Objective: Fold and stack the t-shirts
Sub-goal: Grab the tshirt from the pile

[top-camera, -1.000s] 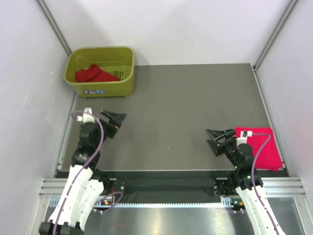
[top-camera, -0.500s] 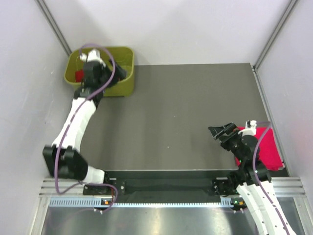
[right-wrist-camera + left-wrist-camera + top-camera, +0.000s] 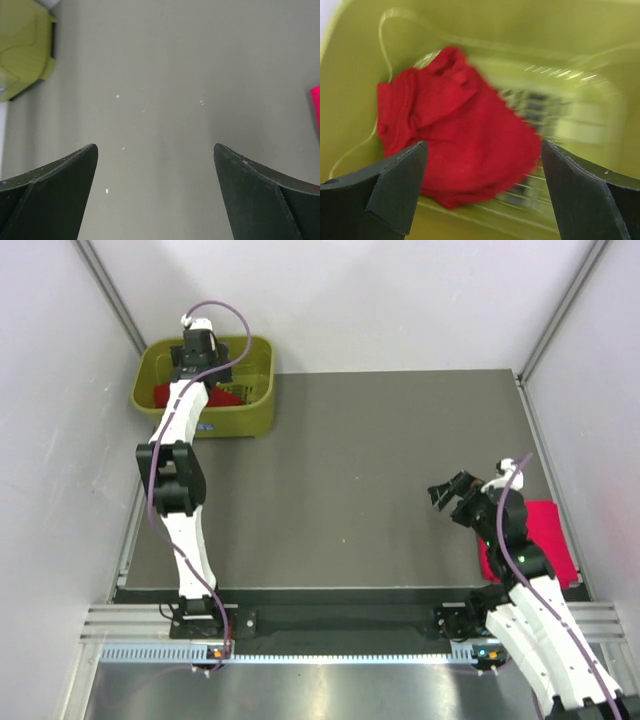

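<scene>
Crumpled deep red cloth t-shirt [image 3: 455,135] lies bunched in the olive-green plastic basket [image 3: 258,412], upper left of the overhead view. Soft, light and limp, it should lift easily from a raised fold. The left gripper [image 3: 483,150] hangs above it, jaws spread and empty. The right gripper [image 3: 155,150], likewise spread, hovers near the pinkish red t-shirt [image 3: 558,540] at lower right.

Red t-shirt [image 3: 465,145] bunched in basket [image 3: 570,30], pinkish t-shirt [image 3: 555,540] — flat on table [image 3: 350,460]
</scene>
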